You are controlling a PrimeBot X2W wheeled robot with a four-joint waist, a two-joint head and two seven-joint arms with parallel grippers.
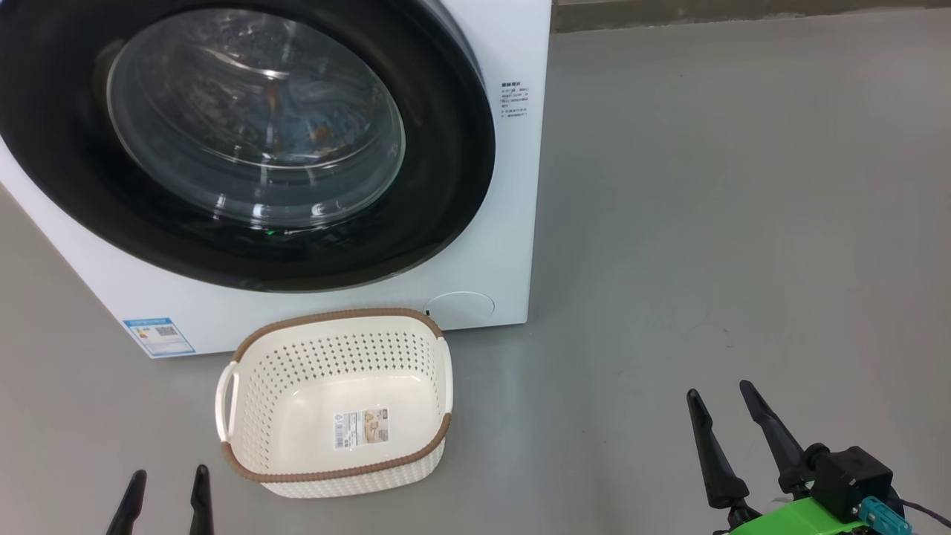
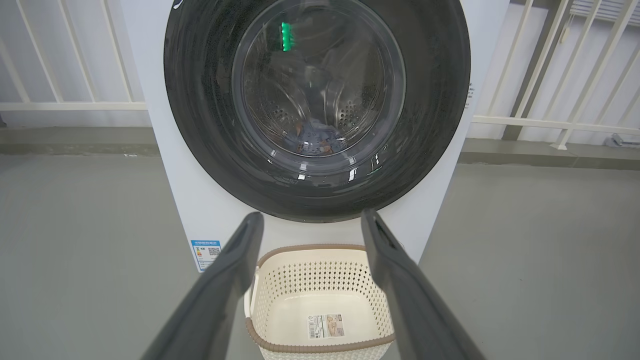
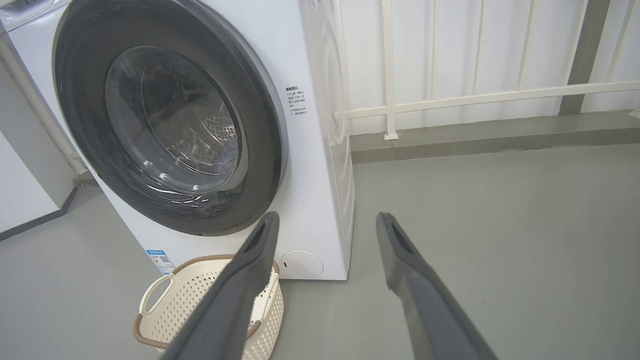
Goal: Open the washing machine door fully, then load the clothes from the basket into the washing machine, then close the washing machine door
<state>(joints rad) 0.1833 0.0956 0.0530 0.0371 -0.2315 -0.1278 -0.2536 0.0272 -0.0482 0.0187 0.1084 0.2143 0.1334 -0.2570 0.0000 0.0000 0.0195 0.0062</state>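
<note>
The white washing machine (image 1: 513,186) stands ahead with its door (image 1: 446,223) shut, black rim flat against the front. Through the glass bowl I see the clothes (image 2: 312,140), light blue with orange-brown specks, lying low in the steel drum. The cream basket (image 1: 327,357) sits on the floor just before the machine, holding nothing but its label sticker. My left gripper (image 1: 169,479) hovers open, near the basket's left corner; its wrist view looks over the basket (image 2: 320,270) at the door (image 2: 430,125). My right gripper (image 1: 719,390) is open to the right of the basket.
Grey floor (image 1: 728,186) spreads wide to the machine's right. A white railing (image 3: 475,95) on a low kerb runs behind. A white cabinet (image 3: 25,190) stands beside the machine's far side in the right wrist view.
</note>
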